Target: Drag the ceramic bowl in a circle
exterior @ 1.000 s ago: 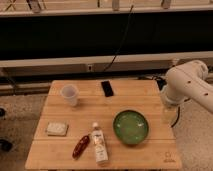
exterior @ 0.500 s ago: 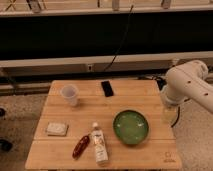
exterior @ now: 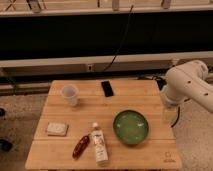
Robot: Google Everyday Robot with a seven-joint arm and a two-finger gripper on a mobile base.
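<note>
The ceramic bowl (exterior: 130, 127), wide, shallow and glossy green, sits on the wooden table (exterior: 125, 100) toward its front right. My white arm reaches in from the right. Its gripper (exterior: 169, 114) hangs over the table's right edge, to the right of the bowl and a little behind it, apart from the bowl. The gripper is open and holds nothing.
A translucent white cup (exterior: 69, 94) stands at the back left and a black phone (exterior: 107, 88) lies at the back centre. A white packet (exterior: 57, 129), a dark red wrapper (exterior: 80, 146) and a lying bottle (exterior: 99, 144) occupy the front left. A dark wall runs behind the table.
</note>
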